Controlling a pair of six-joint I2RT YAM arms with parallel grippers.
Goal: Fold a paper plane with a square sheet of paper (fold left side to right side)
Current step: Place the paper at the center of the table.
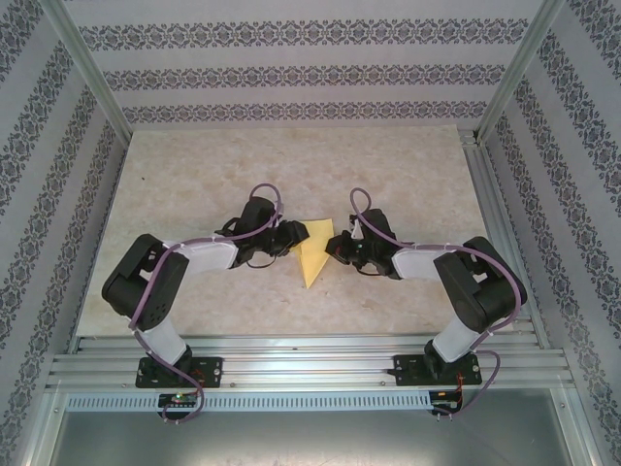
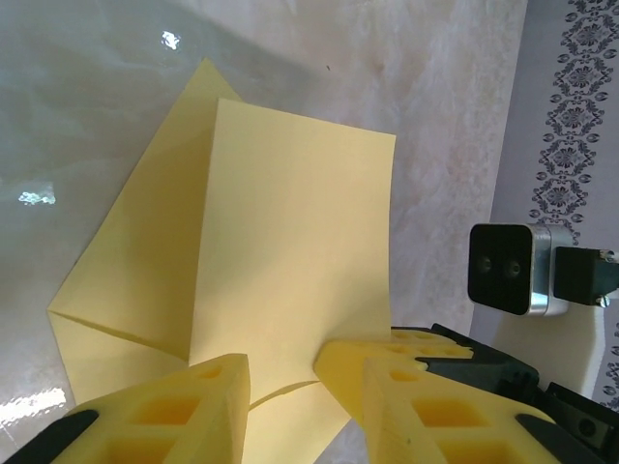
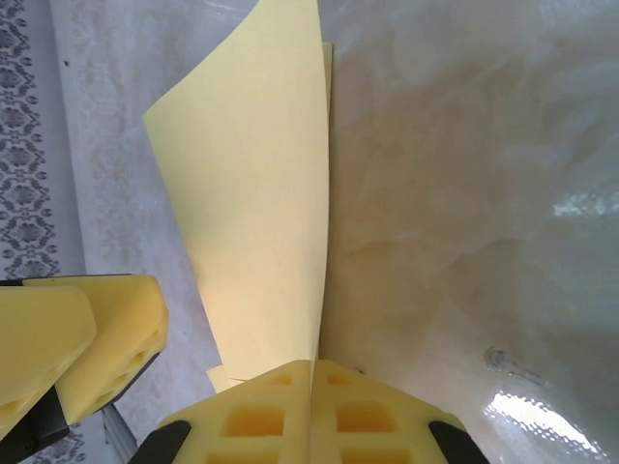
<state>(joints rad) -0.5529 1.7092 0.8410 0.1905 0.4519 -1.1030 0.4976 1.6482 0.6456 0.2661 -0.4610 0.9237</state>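
The pointed tip of the paper plane [image 1: 315,254] aims at the near edge of the counter [image 1: 194,175] and its wide end at the far edge. It lies about in the middle of the counter, between my two grippers. My left gripper [image 2: 280,375] is released, and its fingers [image 2: 164,411] stand apart with the edge of the paper in the gap. My right gripper [image 3: 311,379] is clenched on the paper plane, with one raised flap pinched in the seam between its pads. I judge the paper is very light, thin and limp, because the lifted flap already curves. It will crease wherever I press it and may slide on the glossy counter. I think the best hold is a flat pinch at the free edge of the flap, near a corner, while the lower layer is kept pressed down.
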